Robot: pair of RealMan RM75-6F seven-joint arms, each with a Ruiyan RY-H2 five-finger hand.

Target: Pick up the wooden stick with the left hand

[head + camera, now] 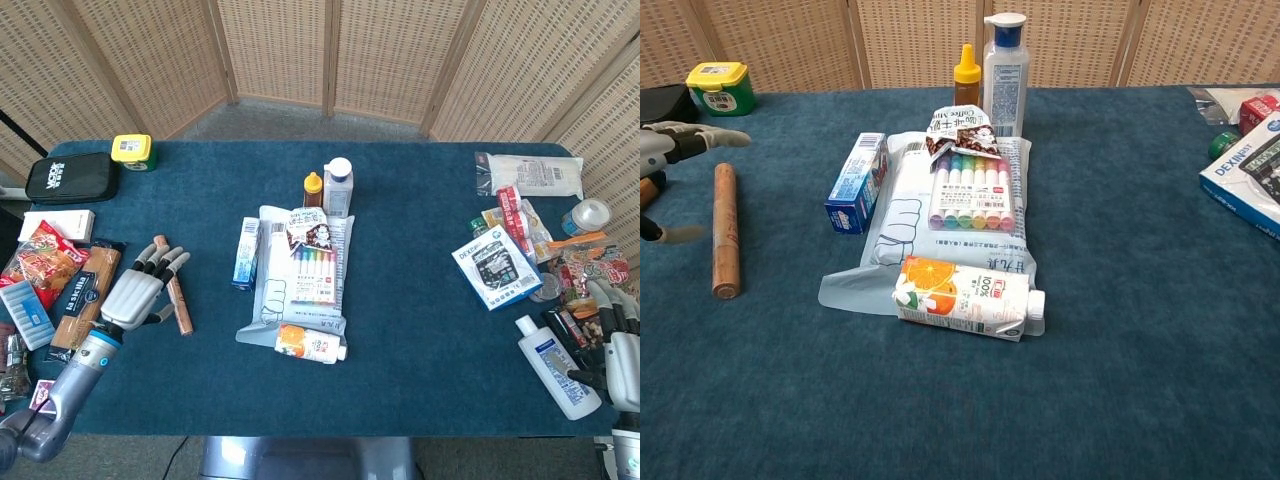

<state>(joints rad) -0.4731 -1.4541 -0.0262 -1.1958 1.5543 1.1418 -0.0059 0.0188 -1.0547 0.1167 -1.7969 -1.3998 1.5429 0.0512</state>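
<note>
Blue felt table (420,300), cluttered at both edges. Wooden stick (173,286) lies flat on the felt, left of the toothpaste box (246,253), not lifted. Left hand (135,294) sits just beside it on the outer side, fingers spread over the far end, holding nothing. Risk: it's round, so a sideways finger nudge could roll it off line; closing too far left would catch the snack packs (85,298). Right hand (622,352) parked at far right, fingers apart, empty.

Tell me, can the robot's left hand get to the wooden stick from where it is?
Probably yes. The left hand hovers open right beside the wooden stick, which lies flat on the table with nothing between them.
</note>
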